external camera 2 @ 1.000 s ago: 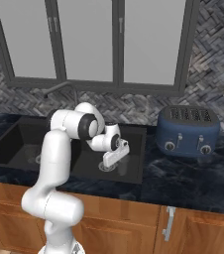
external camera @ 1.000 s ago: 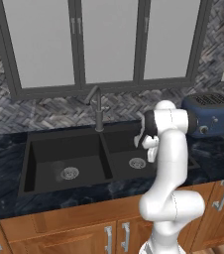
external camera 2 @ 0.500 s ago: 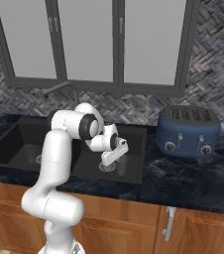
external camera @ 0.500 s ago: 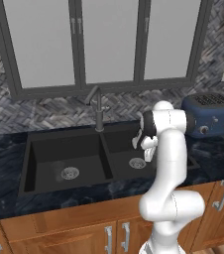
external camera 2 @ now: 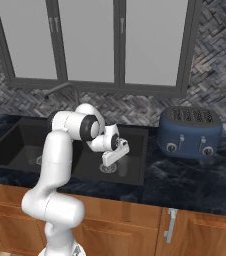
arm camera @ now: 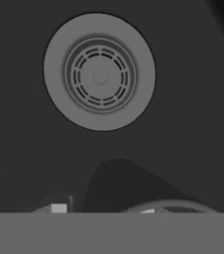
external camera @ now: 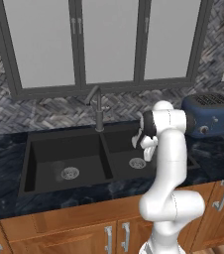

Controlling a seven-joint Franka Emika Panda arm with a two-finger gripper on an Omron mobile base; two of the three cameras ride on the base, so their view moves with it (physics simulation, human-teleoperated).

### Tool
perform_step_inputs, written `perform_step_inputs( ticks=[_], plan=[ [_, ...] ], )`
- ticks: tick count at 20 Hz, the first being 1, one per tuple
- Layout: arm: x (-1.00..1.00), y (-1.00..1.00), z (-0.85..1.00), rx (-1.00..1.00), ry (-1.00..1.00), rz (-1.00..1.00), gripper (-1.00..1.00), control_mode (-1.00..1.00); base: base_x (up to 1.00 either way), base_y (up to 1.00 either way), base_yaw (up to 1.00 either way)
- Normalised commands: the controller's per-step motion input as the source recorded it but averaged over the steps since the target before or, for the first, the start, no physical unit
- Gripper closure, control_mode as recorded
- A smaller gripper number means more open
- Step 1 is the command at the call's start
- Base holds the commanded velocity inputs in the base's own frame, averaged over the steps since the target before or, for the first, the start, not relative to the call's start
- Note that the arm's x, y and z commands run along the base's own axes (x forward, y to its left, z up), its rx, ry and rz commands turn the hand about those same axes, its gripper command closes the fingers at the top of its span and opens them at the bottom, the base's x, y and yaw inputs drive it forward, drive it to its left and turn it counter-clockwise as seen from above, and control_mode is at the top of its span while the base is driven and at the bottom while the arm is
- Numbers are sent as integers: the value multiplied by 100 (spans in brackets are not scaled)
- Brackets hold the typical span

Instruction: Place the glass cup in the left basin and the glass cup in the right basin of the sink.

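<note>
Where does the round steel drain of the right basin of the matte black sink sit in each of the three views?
Left base view: the round steel drain lies just right of centre, directly left of the white arm.
Right base view: the drain lies left of centre, just under the gripper.
Hand view: the drain lies in the upper middle, large.
Shared landmark: the black floor of the right basin around it.

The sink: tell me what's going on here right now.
The white arm's gripper hangs low over the right basin of the black sink, pointing down at its steel drain. A faint curved rim at the bottom of the hand view may be a glass cup, but whether the gripper holds it cannot be told. A faint translucent shape in the left basin may be the other cup.
</note>
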Motion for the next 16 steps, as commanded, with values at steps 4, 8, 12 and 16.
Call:
perform_step_inputs(
  ticks=[4, 8, 12, 16],
  plan=[
    [-1, 0, 0, 0, 0, -1, -100, -100, 0, 0, 0],
    [-8, 0, 8, 0, 2, -4, -100, -100, 0, 0, 0],
    [-23, 0, 22, 0, 1, -6, -100, -100, 0, 0, 0],
    [-38, 0, 32, 2, 0, -7, -100, -100, 0, 0, 0]
  ],
)
